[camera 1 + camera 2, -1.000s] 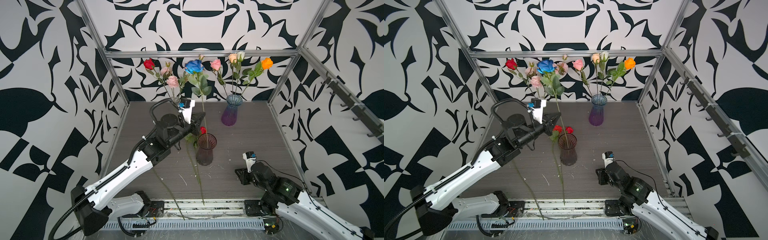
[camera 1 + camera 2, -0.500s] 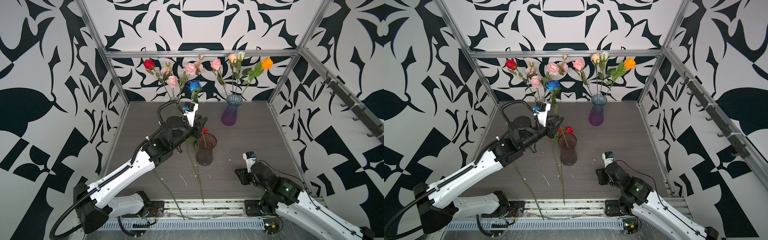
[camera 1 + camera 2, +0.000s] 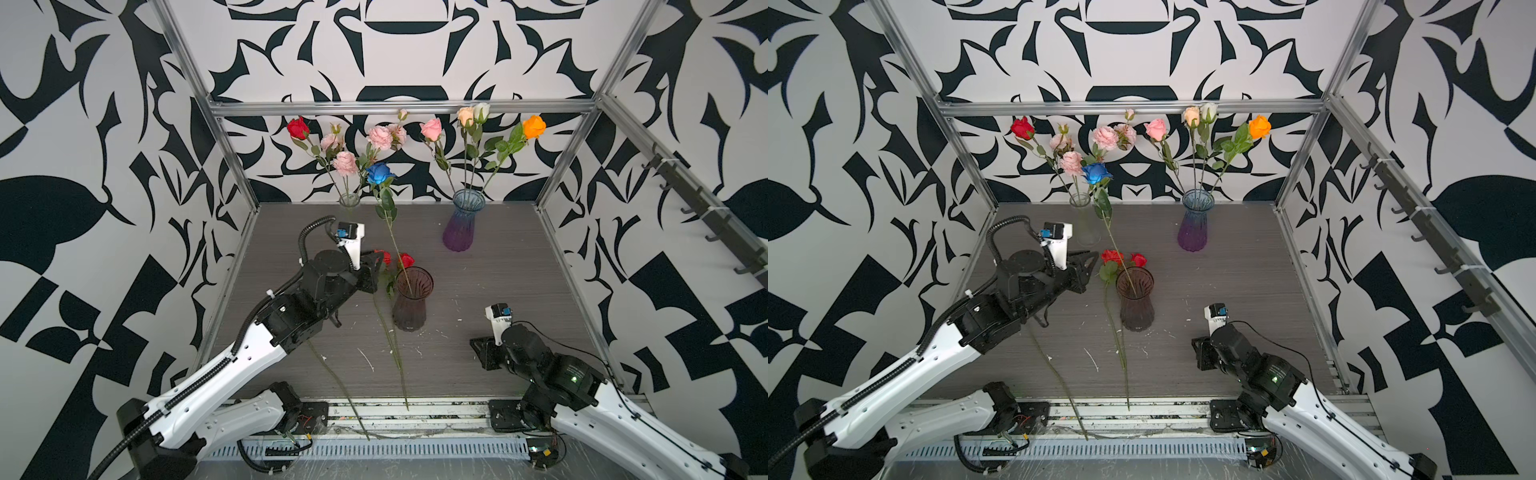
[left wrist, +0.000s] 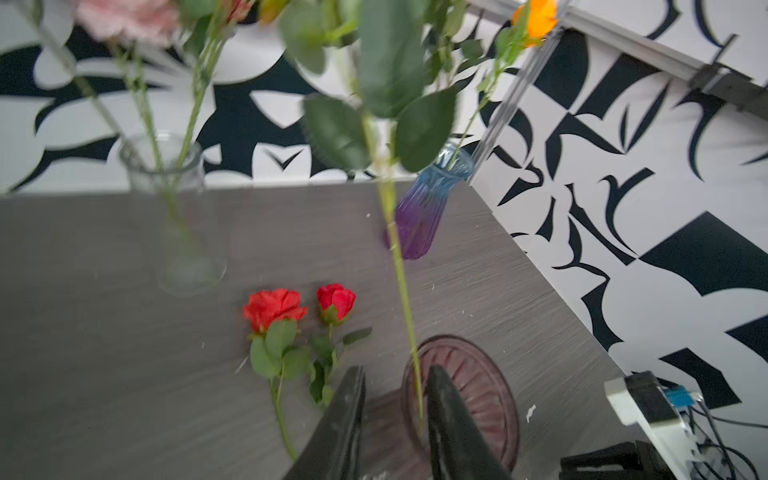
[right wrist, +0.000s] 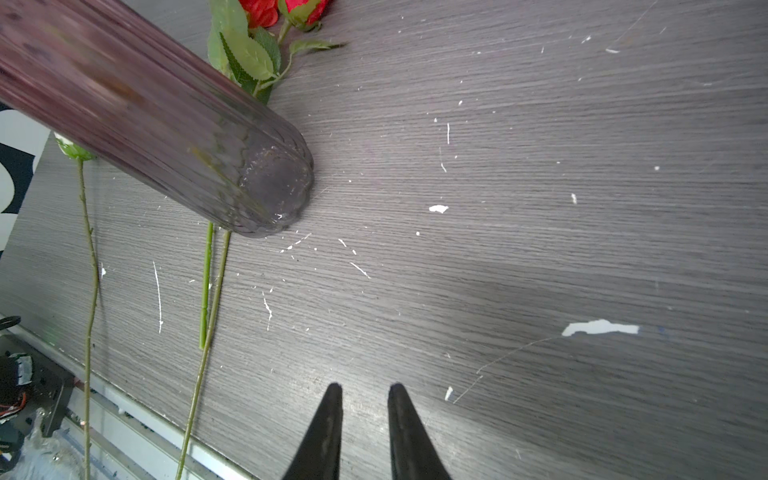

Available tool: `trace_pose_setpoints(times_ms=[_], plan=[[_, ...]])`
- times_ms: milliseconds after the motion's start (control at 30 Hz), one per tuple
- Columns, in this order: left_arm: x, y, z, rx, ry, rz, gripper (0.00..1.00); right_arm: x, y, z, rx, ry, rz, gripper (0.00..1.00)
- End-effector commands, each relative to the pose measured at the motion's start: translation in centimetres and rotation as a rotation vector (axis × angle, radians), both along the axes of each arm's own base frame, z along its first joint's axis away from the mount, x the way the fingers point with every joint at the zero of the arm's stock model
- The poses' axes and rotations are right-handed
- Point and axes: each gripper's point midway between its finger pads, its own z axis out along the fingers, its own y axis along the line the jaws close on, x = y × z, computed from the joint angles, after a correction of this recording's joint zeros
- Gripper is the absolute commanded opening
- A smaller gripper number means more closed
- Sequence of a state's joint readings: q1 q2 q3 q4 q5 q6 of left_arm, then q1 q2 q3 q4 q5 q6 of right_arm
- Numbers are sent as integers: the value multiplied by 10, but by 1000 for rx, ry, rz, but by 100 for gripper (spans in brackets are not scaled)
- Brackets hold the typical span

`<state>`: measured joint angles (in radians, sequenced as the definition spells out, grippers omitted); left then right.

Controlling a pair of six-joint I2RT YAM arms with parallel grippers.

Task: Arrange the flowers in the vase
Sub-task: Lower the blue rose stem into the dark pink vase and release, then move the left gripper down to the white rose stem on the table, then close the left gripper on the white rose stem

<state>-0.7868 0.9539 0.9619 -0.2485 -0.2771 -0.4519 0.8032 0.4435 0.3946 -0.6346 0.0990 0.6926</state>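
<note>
The left gripper (image 4: 395,370) sits beside the maroon vase (image 3: 409,311) rim, jaws spread and pinching nothing, evidently because the blue rose (image 3: 379,173) stem stands inside the vase, propped on its rim; the right gripper (image 5: 364,388), slightly spread and empty, hovers over the table (image 5: 582,166).

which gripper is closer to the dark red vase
Left. The left gripper is beside the rim of the dark red vase; the right gripper sits farther off, low over the table to its right.
</note>
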Motion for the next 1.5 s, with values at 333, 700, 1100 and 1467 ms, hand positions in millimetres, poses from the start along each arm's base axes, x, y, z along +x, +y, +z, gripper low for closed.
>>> trace_pose_setpoints(times_ms=[333,700,1100,1467], plan=[[-46,156,-203,-54,634,742,36,2,2,1,-4,-11,7,24],[-53,184,-241,329,855,942,31,2,2,1,-7,-9,5,24],[-54,197,-281,249,923,944,26,3,2,0,-12,-6,6,24],[-55,197,-295,229,941,928,27,3,3,-1,-17,-1,6,24]])
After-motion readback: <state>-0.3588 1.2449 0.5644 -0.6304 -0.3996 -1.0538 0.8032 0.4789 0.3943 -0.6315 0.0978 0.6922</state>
